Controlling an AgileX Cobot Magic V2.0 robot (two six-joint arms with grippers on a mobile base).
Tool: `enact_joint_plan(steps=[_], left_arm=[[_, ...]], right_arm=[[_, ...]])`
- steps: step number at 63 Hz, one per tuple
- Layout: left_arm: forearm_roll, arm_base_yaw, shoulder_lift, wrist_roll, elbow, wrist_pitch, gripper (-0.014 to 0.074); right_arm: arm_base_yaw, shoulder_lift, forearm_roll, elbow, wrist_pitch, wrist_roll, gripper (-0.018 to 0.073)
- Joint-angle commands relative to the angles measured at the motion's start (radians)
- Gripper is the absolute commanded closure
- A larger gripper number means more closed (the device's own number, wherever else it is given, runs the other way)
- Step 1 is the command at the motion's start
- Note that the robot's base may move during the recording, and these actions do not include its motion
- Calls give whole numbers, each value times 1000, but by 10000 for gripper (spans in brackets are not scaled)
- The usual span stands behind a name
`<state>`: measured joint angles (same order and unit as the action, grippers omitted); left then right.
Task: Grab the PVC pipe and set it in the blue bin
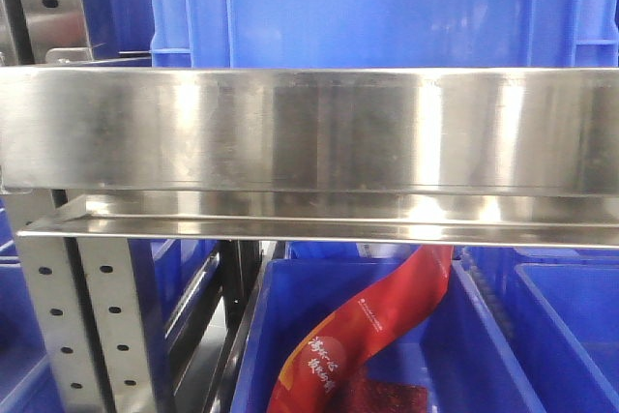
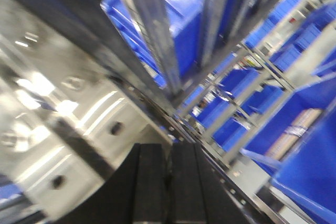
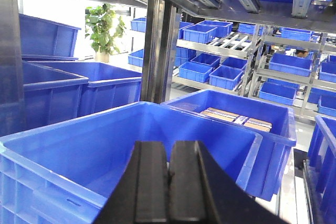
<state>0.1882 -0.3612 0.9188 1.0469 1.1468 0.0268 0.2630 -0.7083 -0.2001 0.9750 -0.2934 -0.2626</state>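
Though no PVC pipe showed in any view, the black left gripper point(image 2: 168, 182), fingers pressed together on nothing, faced a blurred perforated steel rack upright point(image 2: 89, 150). Further right, the black right gripper point(image 3: 169, 182), likewise closed and empty, hung over a large blue plastic bin point(image 3: 79, 124). Pipe's bearing, long axis and nearer arm could not be judged.

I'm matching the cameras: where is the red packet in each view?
Exterior front: red packet bottom centre, lying in a blue bin under the steel shelf rail.
Left wrist: not in it.
Right wrist: not in it.
Shared landmark: steel racking holding blue bins.
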Motion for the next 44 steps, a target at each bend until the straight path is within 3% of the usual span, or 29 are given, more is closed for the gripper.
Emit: enact_joint_plan(steps=[1, 13, 28, 44], left_arm=[[10, 2, -14, 0, 3, 12, 707], [16, 35, -35, 0, 3, 8, 707], [268, 80, -106, -2, 3, -86, 707], [276, 90, -131, -2, 3, -86, 707]], right_arm=[[1, 7, 10, -3, 14, -1, 727], [1, 7, 10, -3, 14, -1, 727], [1, 7, 10, -3, 14, -1, 727], [1, 7, 10, -3, 14, -1, 727]])
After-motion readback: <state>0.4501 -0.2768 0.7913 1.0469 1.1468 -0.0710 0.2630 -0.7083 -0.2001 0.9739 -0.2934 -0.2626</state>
